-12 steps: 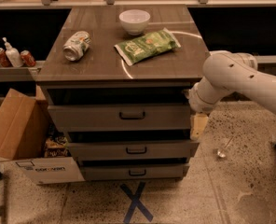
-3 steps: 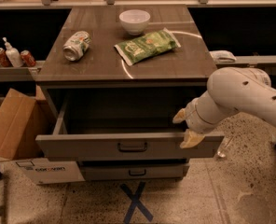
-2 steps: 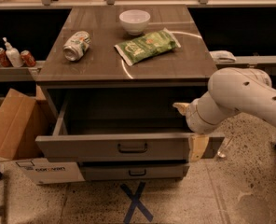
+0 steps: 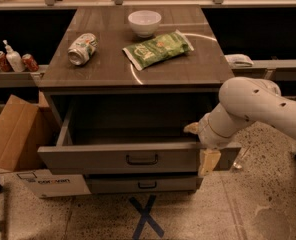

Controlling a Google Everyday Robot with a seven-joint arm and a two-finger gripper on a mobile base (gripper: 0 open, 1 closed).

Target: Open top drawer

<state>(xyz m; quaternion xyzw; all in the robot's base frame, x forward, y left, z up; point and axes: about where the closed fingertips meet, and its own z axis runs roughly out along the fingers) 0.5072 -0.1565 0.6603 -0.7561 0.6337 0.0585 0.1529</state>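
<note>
The top drawer [image 4: 103, 159] stands pulled out from the grey cabinet. Its deep dark interior [image 4: 133, 119] is in view and looks empty. Its small dark pull handle [image 4: 142, 159] is in the middle of the front. My gripper [image 4: 200, 146] is at the right end of the drawer front, on my white arm [image 4: 258, 109] that comes in from the right. One tan finger [image 4: 190, 129] is over the inner side of the front and the other finger [image 4: 208, 162] hangs down its outer face. The fingers are spread apart and hold nothing.
On the cabinet top [image 4: 108, 69] lie a white bowl [image 4: 144, 22], a crushed can [image 4: 82, 48] and a green chip bag [image 4: 158, 48]. A lower drawer [image 4: 143, 184] is shut. A cardboard box [image 4: 18, 139] stands at the left, and a blue tape X [image 4: 145, 217] marks the floor.
The top drawer was shut four seconds ago and is now pulled out. Over the last second my gripper's fingers have drawn slightly together at the drawer's right end; the drawer has not moved since.
</note>
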